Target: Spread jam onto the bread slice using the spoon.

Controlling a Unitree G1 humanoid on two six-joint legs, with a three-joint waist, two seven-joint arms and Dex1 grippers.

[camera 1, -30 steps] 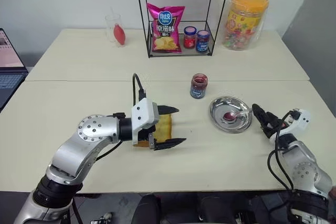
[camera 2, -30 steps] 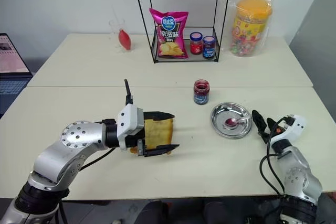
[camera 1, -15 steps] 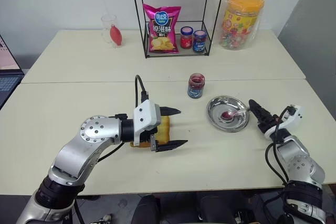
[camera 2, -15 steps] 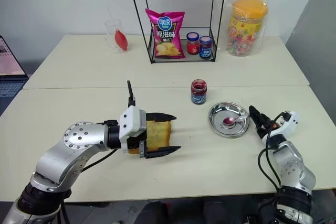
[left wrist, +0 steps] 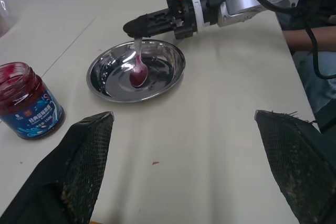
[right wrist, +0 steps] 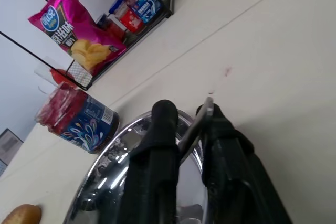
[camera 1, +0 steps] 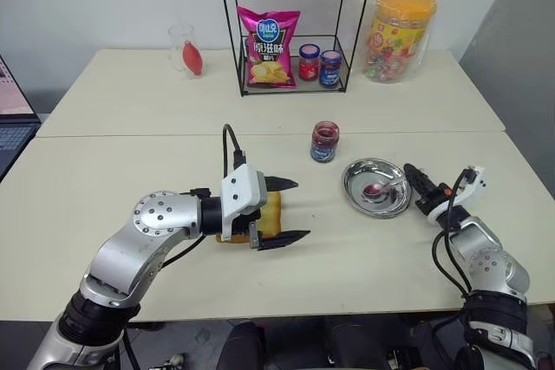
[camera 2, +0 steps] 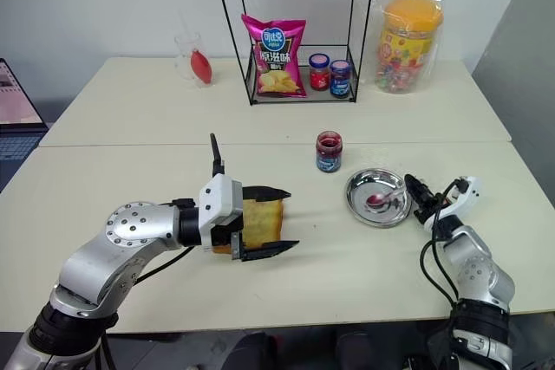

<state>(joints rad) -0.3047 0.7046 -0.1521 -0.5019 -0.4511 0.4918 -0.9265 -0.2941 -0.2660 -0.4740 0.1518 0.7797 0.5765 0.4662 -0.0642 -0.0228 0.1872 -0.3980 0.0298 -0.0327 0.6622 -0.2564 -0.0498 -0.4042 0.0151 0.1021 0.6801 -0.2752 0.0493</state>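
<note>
Right gripper (left wrist: 137,26) clamped on the spoon (left wrist: 138,66) handle over the dish (left wrist: 173,72); lift level toward jam (left wrist: 23,100); left gripper (camera 1: 279,210) splayed above bread slice (camera 1: 270,214).

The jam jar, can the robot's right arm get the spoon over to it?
Probably yes. The right gripper is shut on the spoon in the metal dish, and the open jam jar stands just beyond, nothing between.

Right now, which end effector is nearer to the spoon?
Right. The right end effector is shut on the spoon handle above the metal dish; the left end effector hovers open above the bread slice, farther away.
</note>
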